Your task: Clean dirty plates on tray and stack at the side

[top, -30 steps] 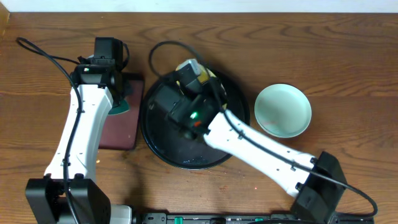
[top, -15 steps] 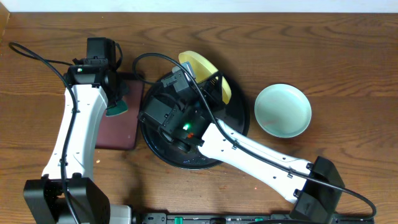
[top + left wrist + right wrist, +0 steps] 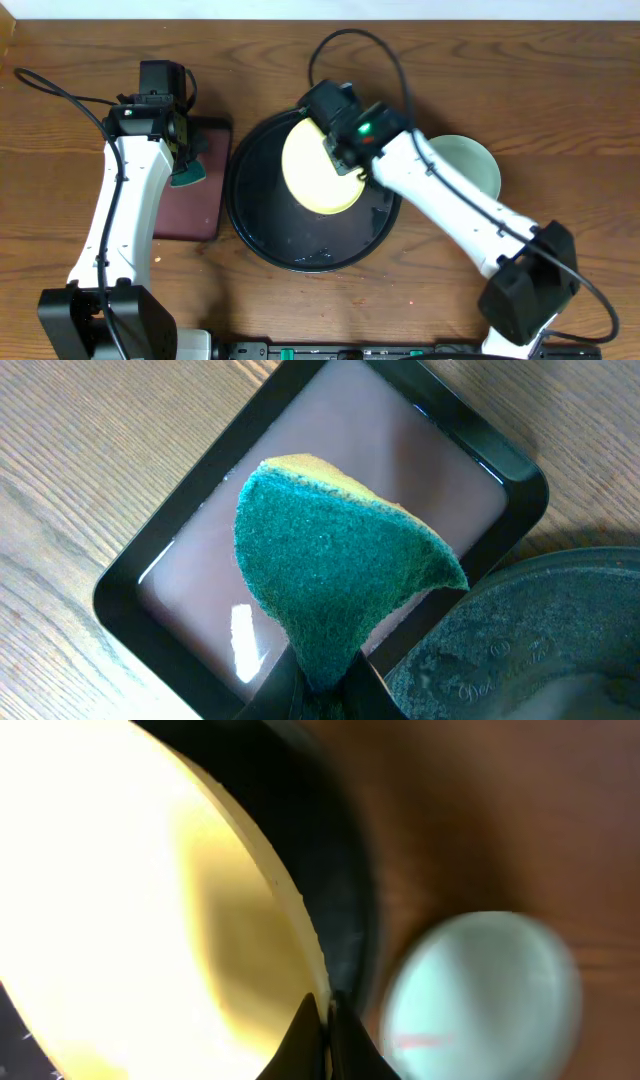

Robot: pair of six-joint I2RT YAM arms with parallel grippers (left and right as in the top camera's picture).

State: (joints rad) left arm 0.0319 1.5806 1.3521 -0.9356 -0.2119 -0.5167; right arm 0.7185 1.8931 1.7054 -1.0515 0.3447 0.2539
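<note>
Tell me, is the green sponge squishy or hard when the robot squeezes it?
Probably squishy: the sponge narrows to a crumpled point where the left gripper pinches it. It is likely light, since it keeps its shape beyond that small pinch without drooping. Its rough green face probably won't slip easily.

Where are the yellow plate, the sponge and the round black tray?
yellow plate (image 3: 315,172), overhead view, middle of its face.
sponge (image 3: 335,585), left wrist view, green scrubbing side.
round black tray (image 3: 285,235), overhead view, bare floor near its front rim.
</note>
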